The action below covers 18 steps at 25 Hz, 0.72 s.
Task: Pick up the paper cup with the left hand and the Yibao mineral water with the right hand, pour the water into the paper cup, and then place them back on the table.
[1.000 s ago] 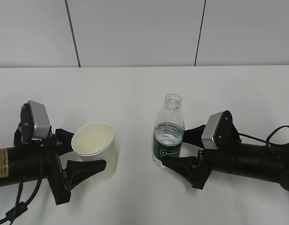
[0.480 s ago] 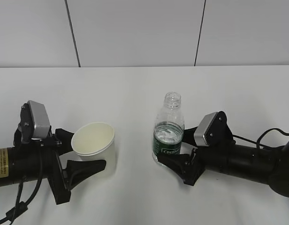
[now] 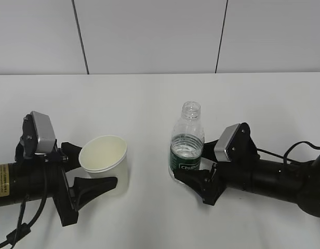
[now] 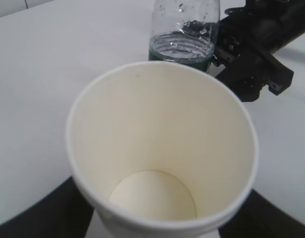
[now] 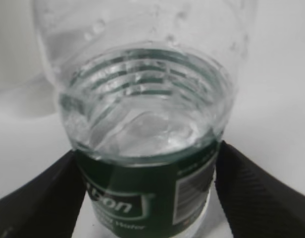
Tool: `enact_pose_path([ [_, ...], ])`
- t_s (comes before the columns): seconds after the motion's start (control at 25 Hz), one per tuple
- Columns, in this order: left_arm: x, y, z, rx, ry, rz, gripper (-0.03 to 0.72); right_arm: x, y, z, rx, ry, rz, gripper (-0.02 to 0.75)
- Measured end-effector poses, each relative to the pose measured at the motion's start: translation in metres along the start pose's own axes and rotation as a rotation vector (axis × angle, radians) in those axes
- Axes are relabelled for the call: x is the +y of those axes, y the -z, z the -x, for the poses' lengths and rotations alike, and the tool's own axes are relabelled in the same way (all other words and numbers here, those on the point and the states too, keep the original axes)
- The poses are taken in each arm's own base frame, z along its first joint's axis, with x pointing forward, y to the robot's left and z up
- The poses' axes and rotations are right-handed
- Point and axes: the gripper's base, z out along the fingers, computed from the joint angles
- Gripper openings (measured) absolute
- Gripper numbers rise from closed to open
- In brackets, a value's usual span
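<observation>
The paper cup [image 3: 104, 155] stands on the table [image 3: 149, 98] at the left, empty; its inside fills the left wrist view [image 4: 162, 148]. My left gripper [image 3: 97, 165] has a black finger on each side of the cup and looks shut on it. The Yibao mineral water [image 3: 187, 150], capless and about half full, stands right of the cup and shows close up in the right wrist view [image 5: 142, 124]. My right gripper [image 3: 188, 163] has both fingers against the green label and is still closing on the bottle. Both stand on the table.
The white table stretches back to a grey panelled wall [image 3: 149, 36]. In the left wrist view the bottle [image 4: 184, 34] and the right gripper [image 4: 251, 64] show just beyond the cup. Black cables trail from both arms at the frame's sides.
My right gripper has slid left along the table and its fingers have come in around the bottle's label. The left gripper and the cup have not moved.
</observation>
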Motion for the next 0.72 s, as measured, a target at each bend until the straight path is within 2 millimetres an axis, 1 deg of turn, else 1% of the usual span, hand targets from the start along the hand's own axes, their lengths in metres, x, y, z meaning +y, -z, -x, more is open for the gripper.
enact_pose_path([
  [0.32, 0.0, 0.0, 0.0, 0.0, 0.0, 0.0, 0.482, -0.0052, -0.0049, 0.0037, -0.018, 0.016, -0.006, 0.594],
  [0.64, 0.0, 0.0, 0.0, 0.0, 0.0, 0.0, 0.477, -0.0055, -0.0053, 0.0039, -0.019, 0.018, -0.004, 0.592],
  [0.72, 0.0, 0.0, 0.0, 0.0, 0.0, 0.0, 0.475, -0.0053, -0.0053, 0.0039, -0.019, 0.019, -0.003, 0.58],
])
